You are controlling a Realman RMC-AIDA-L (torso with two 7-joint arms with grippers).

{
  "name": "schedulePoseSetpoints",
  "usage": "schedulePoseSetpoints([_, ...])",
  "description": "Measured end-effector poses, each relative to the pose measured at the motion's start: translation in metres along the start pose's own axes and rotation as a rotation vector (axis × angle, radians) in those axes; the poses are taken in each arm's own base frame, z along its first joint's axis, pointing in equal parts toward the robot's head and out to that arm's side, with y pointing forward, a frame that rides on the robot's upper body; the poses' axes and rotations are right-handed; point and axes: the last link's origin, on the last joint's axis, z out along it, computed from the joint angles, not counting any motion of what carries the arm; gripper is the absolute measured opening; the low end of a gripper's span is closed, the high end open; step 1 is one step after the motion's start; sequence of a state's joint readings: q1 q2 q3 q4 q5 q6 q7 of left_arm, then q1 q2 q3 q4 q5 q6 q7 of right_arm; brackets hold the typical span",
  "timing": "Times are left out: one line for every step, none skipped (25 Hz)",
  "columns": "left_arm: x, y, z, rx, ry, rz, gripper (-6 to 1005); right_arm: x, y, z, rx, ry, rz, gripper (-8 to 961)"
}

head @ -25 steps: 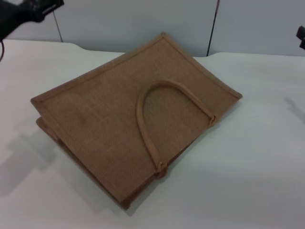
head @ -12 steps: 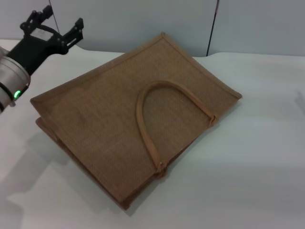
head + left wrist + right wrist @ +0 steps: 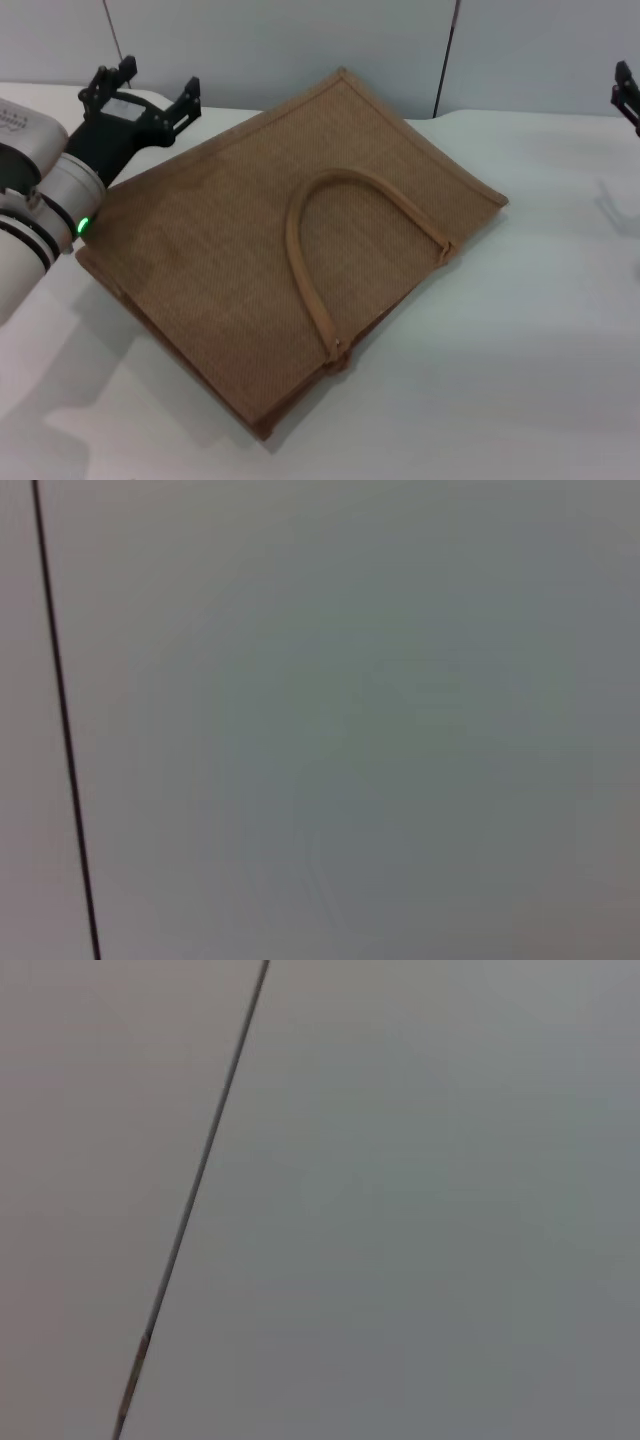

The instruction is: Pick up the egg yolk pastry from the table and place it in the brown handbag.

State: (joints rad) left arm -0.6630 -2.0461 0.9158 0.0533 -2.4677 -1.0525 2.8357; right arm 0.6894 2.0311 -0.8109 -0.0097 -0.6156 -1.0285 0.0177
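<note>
The brown handbag (image 3: 215, 250) lies flat on the white table (image 3: 530, 330), one arched handle (image 3: 300, 260) resting on its upper face. My left gripper (image 3: 158, 82) is open and empty, its black fingers (image 3: 190, 92) spread above the bag's far left corner. Only a small black part of my right gripper (image 3: 628, 95) shows at the right edge of the head view, high above the table. The egg yolk pastry is not in view in any frame. Both wrist views show only a grey wall.
A grey panelled wall (image 3: 300, 40) stands behind the table, with dark seams (image 3: 60, 730) (image 3: 195, 1190) in both wrist views. Bare white tabletop lies to the right of and in front of the bag.
My left arm has come in from the upper left, moving down and to the right until its open gripper is over the bag's far left corner. The bag has not moved.
</note>
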Motion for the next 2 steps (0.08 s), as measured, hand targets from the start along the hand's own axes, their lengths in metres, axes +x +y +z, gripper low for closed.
schedulePoseSetpoints([-0.001, 0.0006, -0.0004, 0.0, -0.004, -0.001, 879, 0.0008, 0.0002, 0.0015, 0.001, 0.012, 0.006, 865])
schedulePoseSetpoints([-0.0021, 0.0009, -0.0012, 0.0, -0.008, -0.003, 879, 0.0012, 0.0003, 0.0026, 0.002, 0.019, 0.011, 865])
